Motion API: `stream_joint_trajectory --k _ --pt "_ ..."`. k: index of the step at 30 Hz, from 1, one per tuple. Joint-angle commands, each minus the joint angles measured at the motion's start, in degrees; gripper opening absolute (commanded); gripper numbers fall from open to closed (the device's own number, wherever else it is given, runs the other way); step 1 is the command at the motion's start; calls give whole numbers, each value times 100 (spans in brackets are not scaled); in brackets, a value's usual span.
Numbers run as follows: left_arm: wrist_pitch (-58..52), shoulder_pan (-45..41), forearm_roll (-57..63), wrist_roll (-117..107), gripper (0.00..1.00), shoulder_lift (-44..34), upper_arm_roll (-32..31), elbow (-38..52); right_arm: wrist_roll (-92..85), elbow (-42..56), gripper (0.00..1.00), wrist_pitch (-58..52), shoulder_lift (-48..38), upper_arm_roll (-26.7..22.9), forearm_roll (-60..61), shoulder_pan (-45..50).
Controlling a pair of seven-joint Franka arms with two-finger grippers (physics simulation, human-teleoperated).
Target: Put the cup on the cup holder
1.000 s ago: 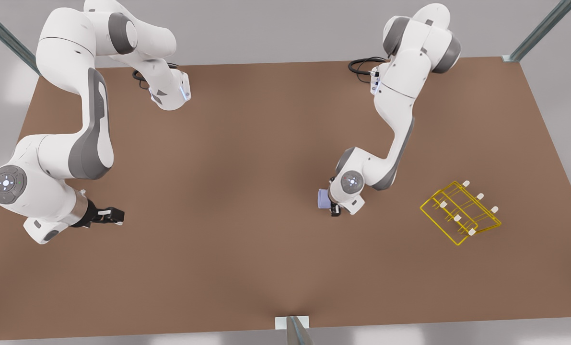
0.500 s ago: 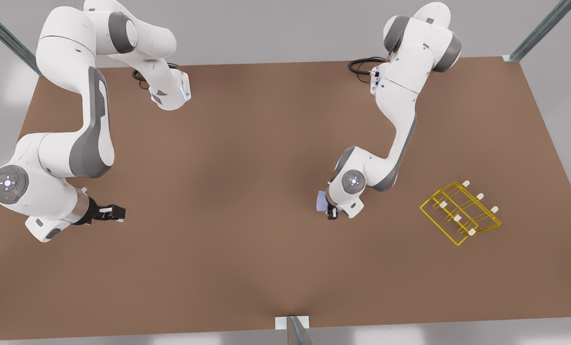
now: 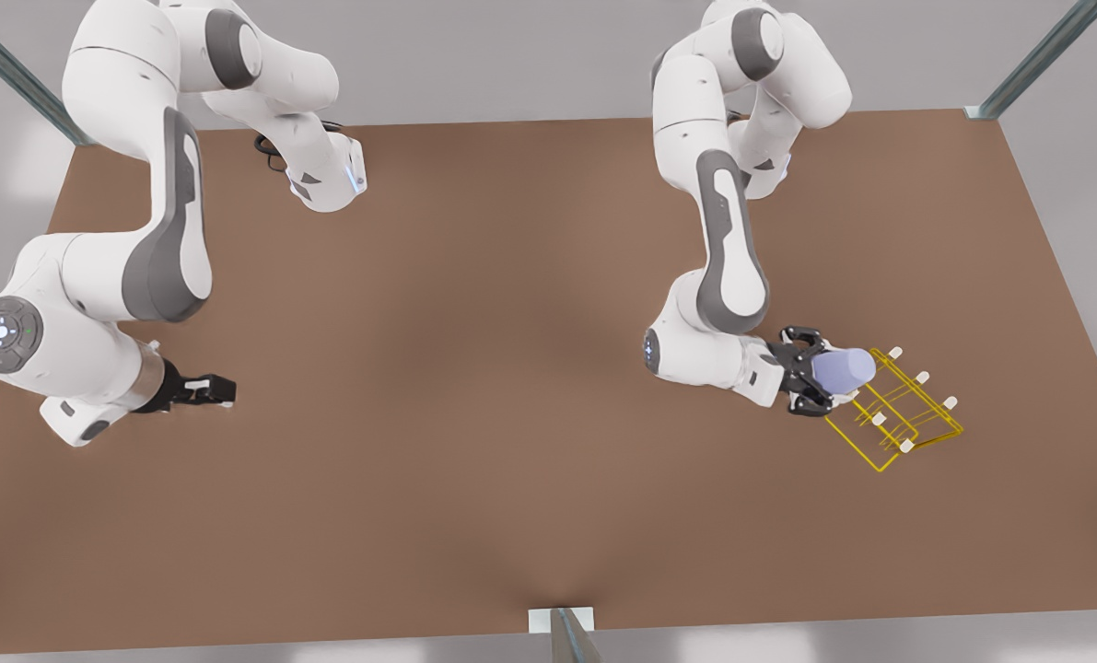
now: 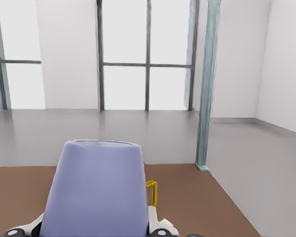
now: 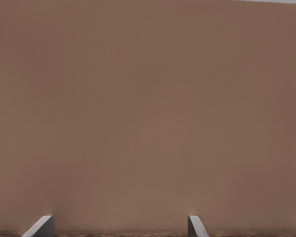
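Front view: the left pincer point(image 3: 822, 376) grips the cup point(image 3: 843, 368) (lying sideways) over the near edge of the cup holder point(image 3: 893, 410). The right pincer point(image 3: 221, 391) waits above the worktop point(image 3: 474, 368) at that view's left.

Left wrist view: cup point(image 4: 96, 190) clamped.

Right wrist view: fingertips point(image 5: 39, 227) spread wide, holding nothing.

Lavender-blue, yellow, white and brown on a plain table

The small plain lavender-blue cylindrical cup point(image 3: 843, 368) carries no pattern, sitting between the black fingers of the left hand point(image 3: 811, 371); the thin-wire rack cup holder point(image 3: 893, 405) is bright yellow with small white caps on its prongs. The flat table point(image 3: 474, 368) is an even mid-brown. Both arms are glossy white with grey joint bands; the right hand point(image 3: 212, 391) is black with white marks. Pale fingertips point(image 5: 42, 226) show against brown in the right wrist view.
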Motion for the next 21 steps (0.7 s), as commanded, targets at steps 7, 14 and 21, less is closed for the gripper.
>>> stream_joint_trajectory --k 7,14,21 --pt "596 401 325 170 71 461 -41 -353 119 -833 100 797 -493 8 -102 -1" --pt "913 937 325 144 71 787 -182 -345 119 -806 100 797 -449 8 -67 -19" --pt "1036 1025 298 -419 71 919 -191 -345 110 -789 100 797 -449 -1 -93 -19"
